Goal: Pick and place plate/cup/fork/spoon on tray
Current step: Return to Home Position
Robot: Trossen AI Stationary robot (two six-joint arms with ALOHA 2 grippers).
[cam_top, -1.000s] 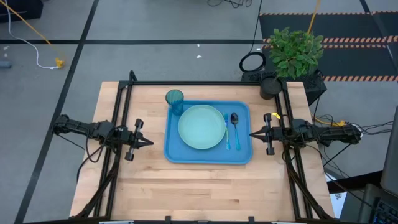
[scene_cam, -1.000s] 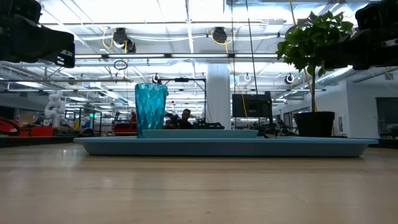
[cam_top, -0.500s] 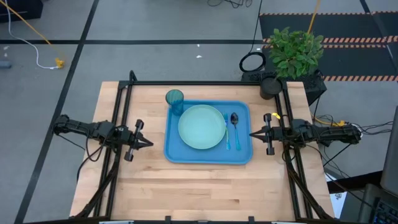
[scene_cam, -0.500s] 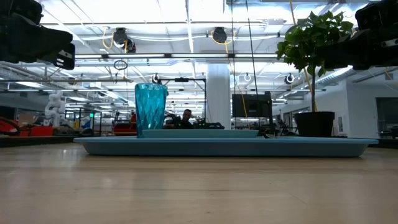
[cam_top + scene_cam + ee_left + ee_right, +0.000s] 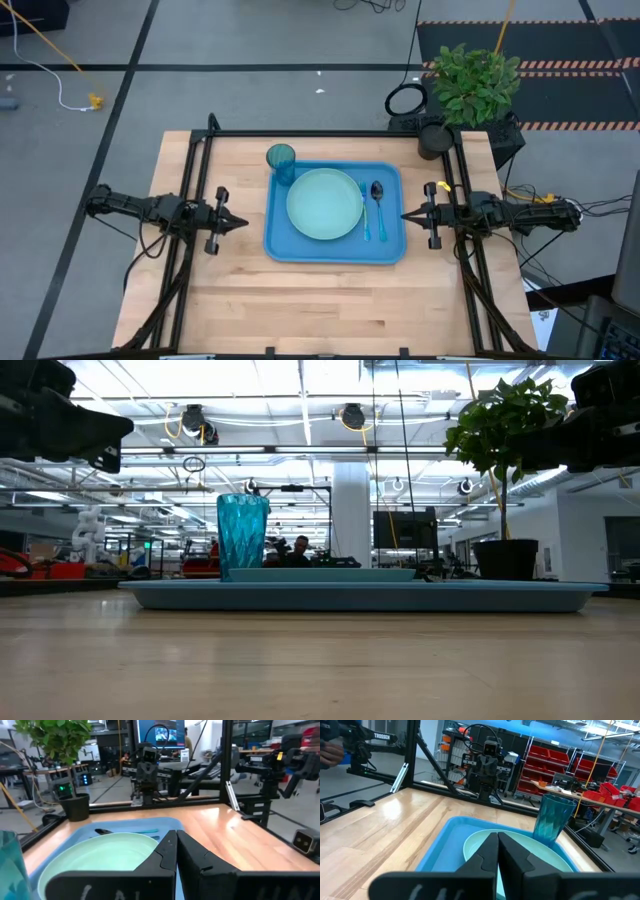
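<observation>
Since plate point(image 5: 325, 204), cup point(image 5: 281, 160), fork point(image 5: 364, 214) and spoon point(image 5: 377, 195) all sit on tray point(image 5: 277, 249), I judge only homing left. Cutlery lies right of plate, long axes crosswise to arms. Left end effector point(image 5: 238, 222) pinched shut, empty, well off tray's left rim. Right end effector point(image 5: 407, 215) same, just beside right rim, nearer cutlery. Bare tabletop point(image 5: 230, 300) behind both; I'd back straight outward.

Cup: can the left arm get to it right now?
Probably yes. The cup stands at the tray corner nearest the left gripper, with only table between them; the plate sits beside it, not in the path.
</observation>
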